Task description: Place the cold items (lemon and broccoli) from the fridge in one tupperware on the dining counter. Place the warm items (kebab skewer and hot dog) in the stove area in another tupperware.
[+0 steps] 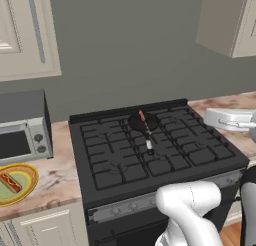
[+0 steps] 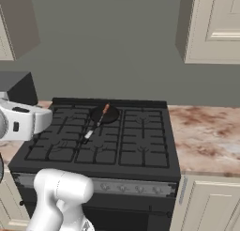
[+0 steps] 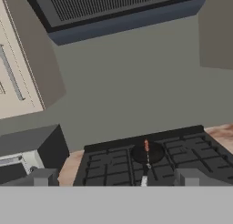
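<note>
Stage: the robot is facing the stove [image 1: 150,150], and the warm items are still waiting, as far as I can judge.
Kebab skewer [image 1: 145,131]: lying across a small dark pan [image 1: 143,122] at the back middle of the stove.
Hot dog [image 1: 10,182]: sitting on a yellow plate [image 1: 27,177] on the counter [image 1: 55,175] left of the stove, by the toaster oven [image 1: 22,135].
Gripper [image 3: 116,180]: its jaws are standing wide apart, holding nothing, looking toward the skewer.
Containers: no tupperware is showing here.

The stove [image 1: 155,150] looks like matt black metal with rough cast grates. The counter [image 2: 206,134] is polished brown-veined beige marble. The toaster oven [image 1: 22,135], at nine o'clock, is brushed grey steel. Cabinets [image 2: 215,23] look smooth painted cream wood.
</note>
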